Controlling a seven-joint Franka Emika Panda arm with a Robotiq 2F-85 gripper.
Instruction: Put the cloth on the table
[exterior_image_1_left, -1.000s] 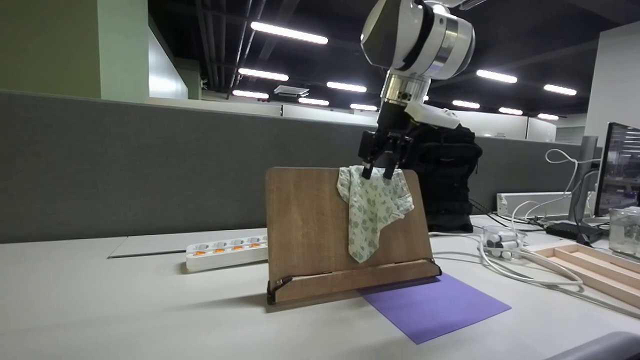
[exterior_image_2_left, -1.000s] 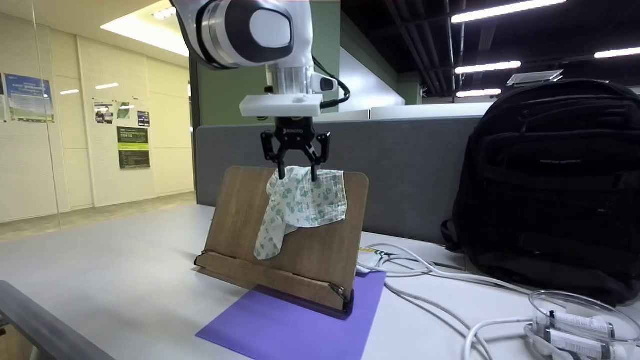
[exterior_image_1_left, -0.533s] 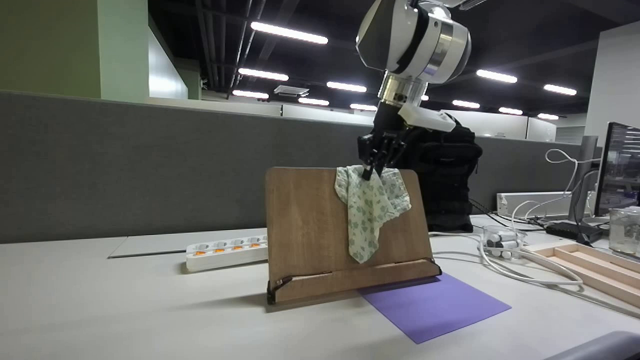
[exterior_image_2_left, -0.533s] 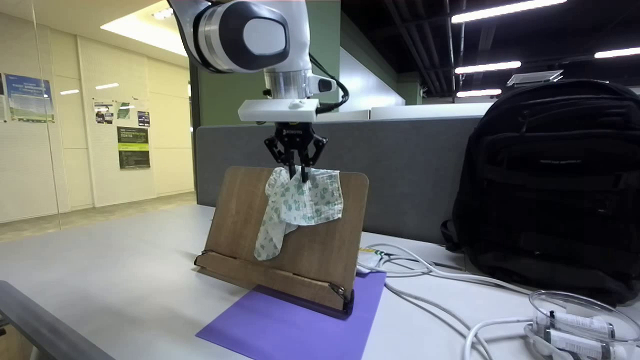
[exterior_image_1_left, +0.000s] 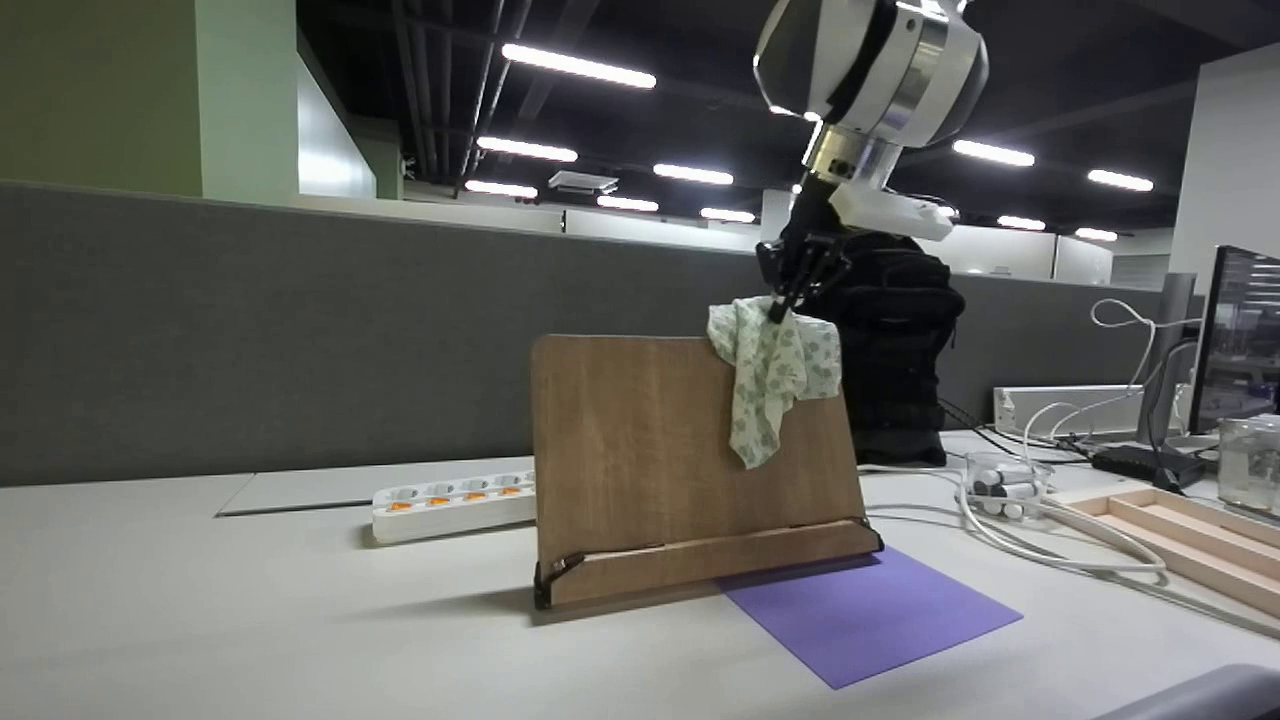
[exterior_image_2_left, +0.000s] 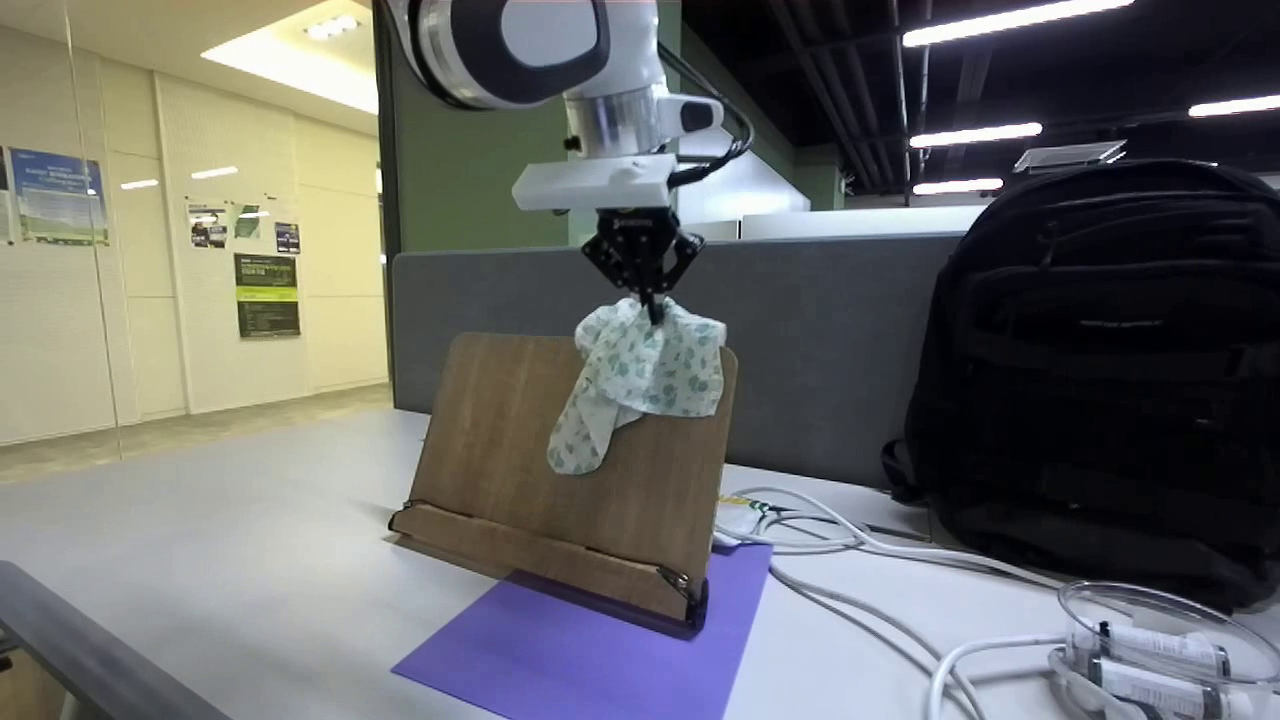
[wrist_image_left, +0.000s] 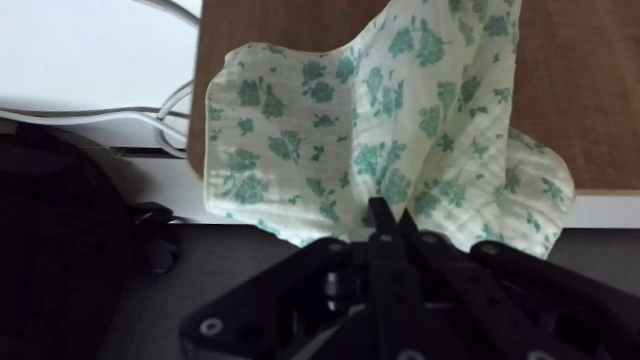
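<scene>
The cloth (exterior_image_1_left: 762, 375), white with green leaf print, hangs in folds from my gripper (exterior_image_1_left: 779, 308) in both exterior views. Its upper part rises above the top edge of the wooden stand (exterior_image_1_left: 640, 440), while its lower corner dangles in front of the board. In an exterior view my gripper (exterior_image_2_left: 653, 310) pinches the cloth (exterior_image_2_left: 655, 365) near its top middle. Seen from the wrist, the gripper (wrist_image_left: 394, 212) has its fingertips together on bunched fabric, and the cloth (wrist_image_left: 300, 130) spreads out beyond them. The white table (exterior_image_1_left: 300, 610) lies below, under the stand.
A purple sheet (exterior_image_1_left: 870, 620) lies partly beneath the stand. A white power strip (exterior_image_1_left: 450, 508) sits behind it. The black backpack (exterior_image_2_left: 1100, 400) stands at the back, with white cables (exterior_image_2_left: 860, 600) and a glass container (exterior_image_2_left: 1165, 640) near it. A wooden tray (exterior_image_1_left: 1180, 540) is at the side.
The jaws have gone from open to shut on the cloth. My gripper has then risen and moved rightward in both exterior views, drawing the cloth up along the stand.
</scene>
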